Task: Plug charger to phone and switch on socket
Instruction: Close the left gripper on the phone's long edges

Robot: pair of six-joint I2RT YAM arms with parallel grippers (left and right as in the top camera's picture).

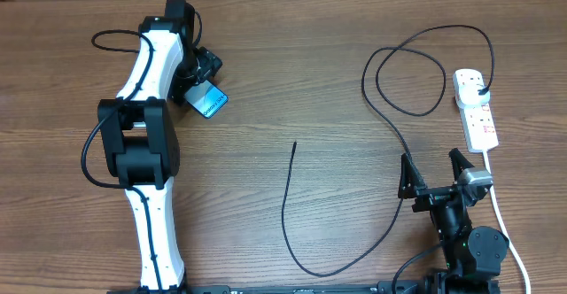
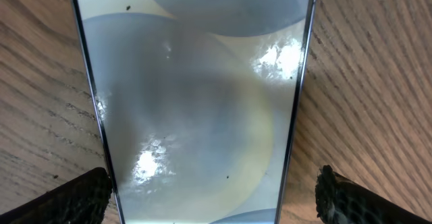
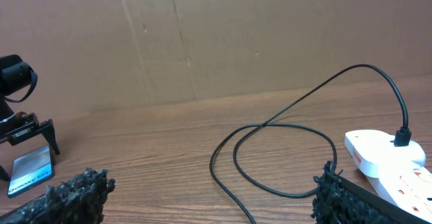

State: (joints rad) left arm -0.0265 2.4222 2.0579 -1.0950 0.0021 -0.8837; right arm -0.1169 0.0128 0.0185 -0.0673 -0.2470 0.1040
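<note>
The phone (image 1: 211, 102) lies at the table's back left with its light-blue screen up. My left gripper (image 1: 202, 86) is open right over it. In the left wrist view the phone (image 2: 196, 96) fills the gap between the two fingertips (image 2: 71, 197), which stand either side of its edges without clamping it. The charger (image 1: 288, 197), a thin black cable, has its free tip (image 1: 294, 143) mid-table; it loops right to a black plug (image 1: 481, 88) seated in the white socket (image 1: 478, 117). Raised at the front right, my right gripper (image 1: 434, 172) is open and empty, with the cable (image 3: 270, 126) lying ahead of it.
The socket's thick white cord (image 1: 500, 214) runs down past the right arm's base. A brown cardboard wall (image 3: 202, 35) stands behind the table. From the right wrist, the phone (image 3: 30, 170) and socket (image 3: 385, 160) sit at opposite edges of the frame.
</note>
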